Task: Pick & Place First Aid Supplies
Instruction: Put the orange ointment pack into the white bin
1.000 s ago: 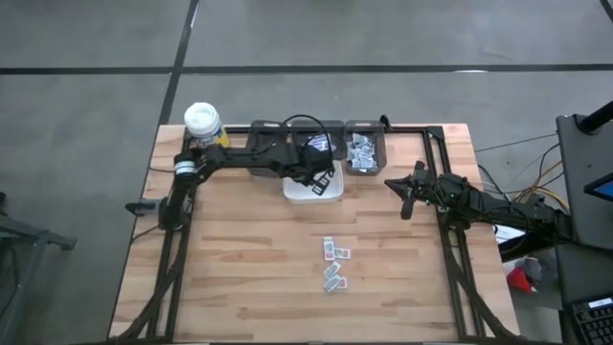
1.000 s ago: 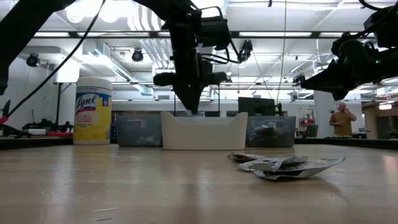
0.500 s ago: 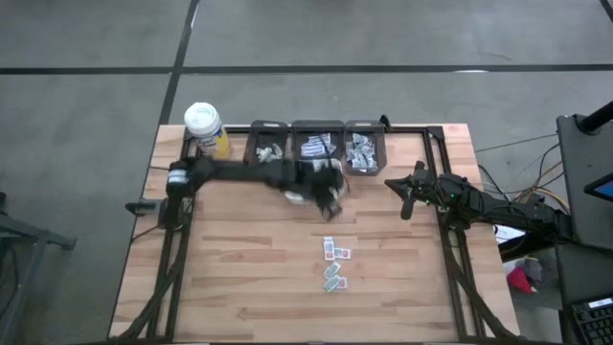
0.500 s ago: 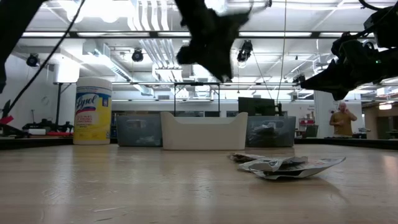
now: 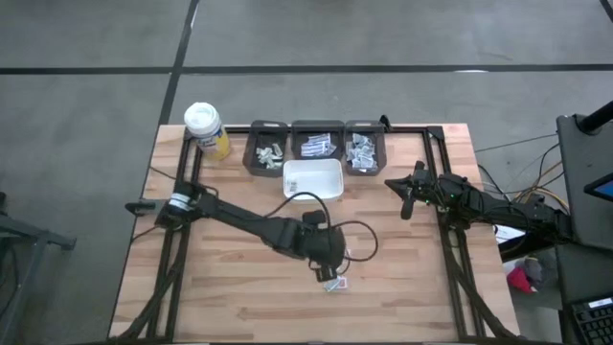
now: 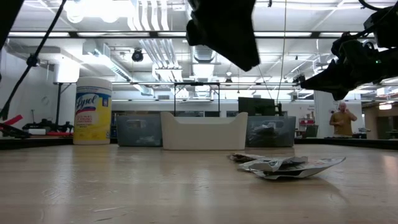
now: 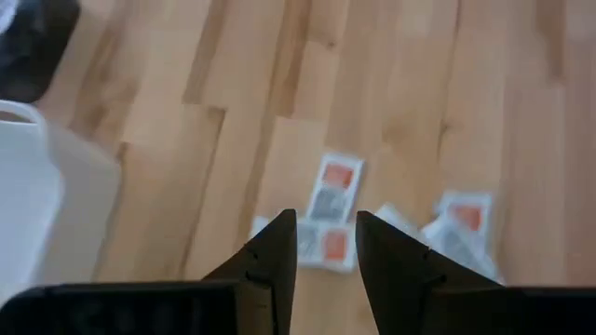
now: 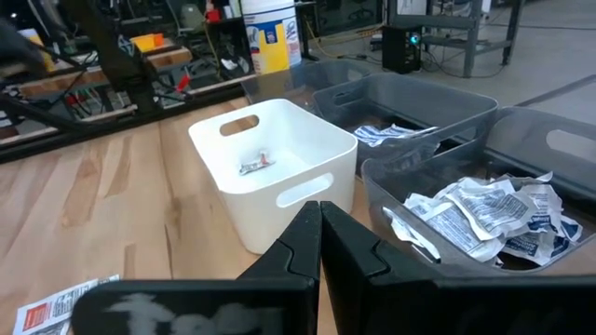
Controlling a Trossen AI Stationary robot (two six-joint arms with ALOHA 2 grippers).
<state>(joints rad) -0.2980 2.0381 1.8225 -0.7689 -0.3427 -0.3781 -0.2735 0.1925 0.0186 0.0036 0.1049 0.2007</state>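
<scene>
Several small white packets with red and grey print lie flat on the wooden table near its middle; they also show in the high view and in the low view. My left gripper hovers part open well above them, pointing down, with one packet showing between its fingertips; it touches nothing. In the high view the left gripper covers part of the pile. My right gripper waits shut and empty above the table's right side.
A white bin stands beyond the pile and has one packet on its floor. Three grey bins with packets line the far edge. A yellow bottle with a white cap stands at the far left corner. A person stands far behind the table.
My left arm has swung from over the white bin toward the table's near edge and come over the loose packets. The packets on the table have stayed where they were. My right arm has kept still.
</scene>
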